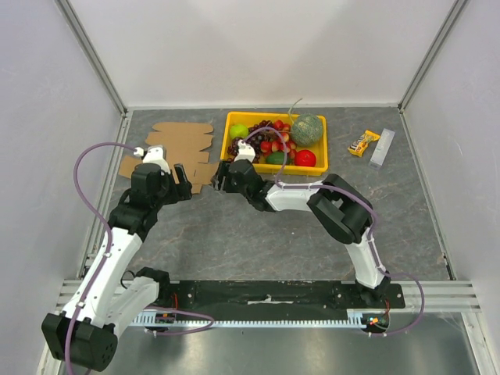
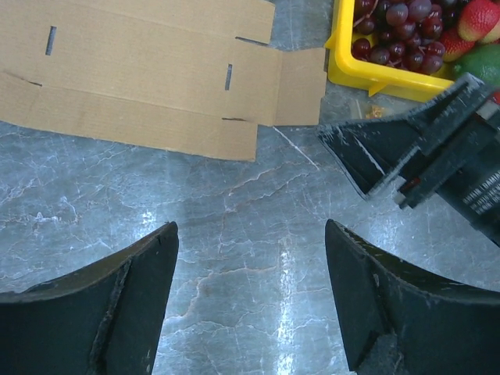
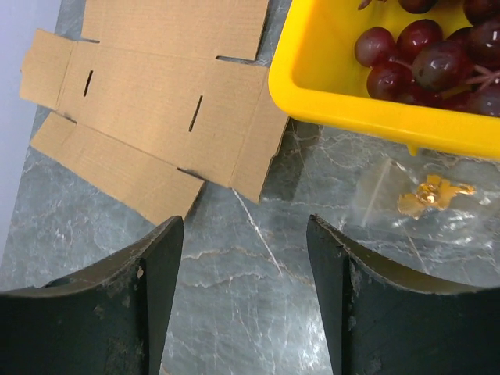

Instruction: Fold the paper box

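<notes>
The paper box [image 1: 176, 148] is a flat brown die-cut cardboard sheet with flaps and slots, lying unfolded at the back left of the table. It also shows in the left wrist view [image 2: 148, 70] and in the right wrist view [image 3: 156, 109]. My left gripper [image 1: 185, 181] is open and empty, just short of the sheet's near edge; in its own view [image 2: 250, 234] only bare table lies between the fingers. My right gripper [image 1: 219, 176] is open and empty, at the sheet's near right corner [image 3: 244, 234]. The two grippers face each other closely.
A yellow fruit tray [image 1: 314, 166] holding grapes, a melon and other fruit stands right of the sheet, its rim close to my right gripper [image 3: 367, 117]. A small clear wrapper [image 3: 422, 195] lies by the tray. A snack bar [image 1: 363, 143] and clear stick lie at back right.
</notes>
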Available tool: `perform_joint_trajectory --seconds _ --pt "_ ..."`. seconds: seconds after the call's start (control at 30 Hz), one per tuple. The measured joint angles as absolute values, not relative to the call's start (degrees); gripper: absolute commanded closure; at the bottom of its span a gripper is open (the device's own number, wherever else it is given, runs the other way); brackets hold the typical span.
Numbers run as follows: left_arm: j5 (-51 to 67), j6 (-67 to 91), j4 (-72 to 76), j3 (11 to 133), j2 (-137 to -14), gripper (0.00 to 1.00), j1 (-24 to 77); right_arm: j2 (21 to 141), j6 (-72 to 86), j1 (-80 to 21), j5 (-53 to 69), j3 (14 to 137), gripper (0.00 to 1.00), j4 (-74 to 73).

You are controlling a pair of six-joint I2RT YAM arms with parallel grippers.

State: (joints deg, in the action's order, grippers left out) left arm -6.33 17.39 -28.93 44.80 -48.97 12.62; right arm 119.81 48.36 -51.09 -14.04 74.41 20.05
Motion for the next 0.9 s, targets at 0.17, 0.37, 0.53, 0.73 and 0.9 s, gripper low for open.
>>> perform_joint_trajectory --seconds 0.17,0.37,0.53,0.73,0.9 --pt "-5.7 16.8 -29.5 44.6 -48.9 0.19 12.6 124.0 49.6 -51.2 -15.6 79.1 0.33 19.1" --pt "-5.4 16.8 -29.8 44.6 -48.9 0.19 12.6 127.0 50.9 -51.2 -17.5 83.2 0.39 17.5" --pt "-5.4 16.7 -29.9 44.6 -48.8 0.19 12.6 128.7 51.7 -51.3 -19.6 85.4 0.41 15.8" --pt "-5.4 16.6 -29.9 44.6 -48.7 0.19 12.6 131.8 52.0 -51.3 -20.2 87.5 0.48 15.9" --pt "-5.4 16.6 -29.9 44.6 -48.7 0.19 12.6 133.2 52.0 -51.4 -20.2 88.2 0.62 18.1"
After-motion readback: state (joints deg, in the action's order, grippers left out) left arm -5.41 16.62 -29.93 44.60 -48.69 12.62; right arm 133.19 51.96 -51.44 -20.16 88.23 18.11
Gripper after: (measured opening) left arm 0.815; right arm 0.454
